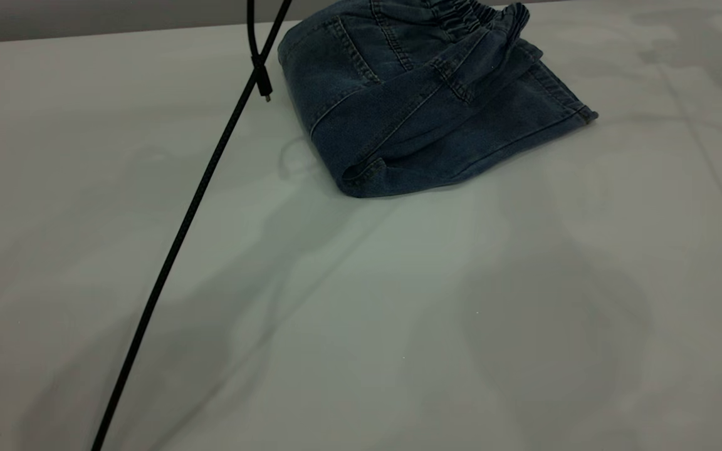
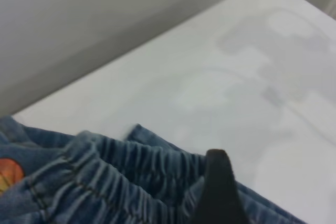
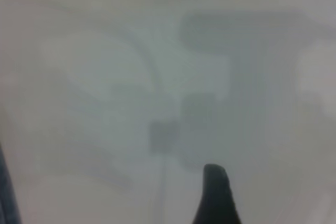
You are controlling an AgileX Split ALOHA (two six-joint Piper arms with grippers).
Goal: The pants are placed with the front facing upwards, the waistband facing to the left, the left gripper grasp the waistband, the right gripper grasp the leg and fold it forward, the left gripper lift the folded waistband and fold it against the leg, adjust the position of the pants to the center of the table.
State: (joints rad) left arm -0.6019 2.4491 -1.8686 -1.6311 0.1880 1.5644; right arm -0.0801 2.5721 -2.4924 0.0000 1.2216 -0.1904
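Hovering over waistband [image 2: 121,174], left gripper [image 2: 218,195], one finger visible

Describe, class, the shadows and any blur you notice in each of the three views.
Exterior view: sharp, with broad soft shadows across the table below the pants. Left wrist view: waistband fairly clear, the dark fingertip soft-edged. Right wrist view: hazy throughout, only blurred grey shadow patches on the tabletop and one dark fingertip.
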